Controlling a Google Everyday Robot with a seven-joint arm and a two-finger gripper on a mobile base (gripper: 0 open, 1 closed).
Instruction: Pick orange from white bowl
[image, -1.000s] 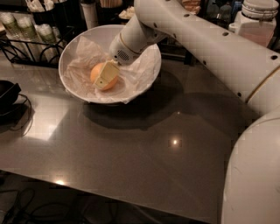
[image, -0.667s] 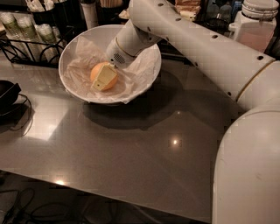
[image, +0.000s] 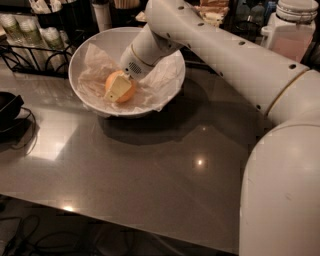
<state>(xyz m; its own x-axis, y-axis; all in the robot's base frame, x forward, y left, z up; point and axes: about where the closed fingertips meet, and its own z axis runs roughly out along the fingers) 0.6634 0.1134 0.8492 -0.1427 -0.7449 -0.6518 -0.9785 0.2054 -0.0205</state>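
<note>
1. Single camera view, set high above the near edge of the tabletop (image: 150, 170). It looks down and toward the far edge.
2. Close range: the robot's arm (image: 225, 55) and body fill the right of the frame and hide the near right corner.
3. The far left corner area is in view: the white bowl (image: 107, 42) sits there, with the claw (image: 119, 89) inside it at the orange (image: 128, 94).
4. The near edge runs slanted across the bottom.

glossy grey table (image: 150, 175), dim light
</note>
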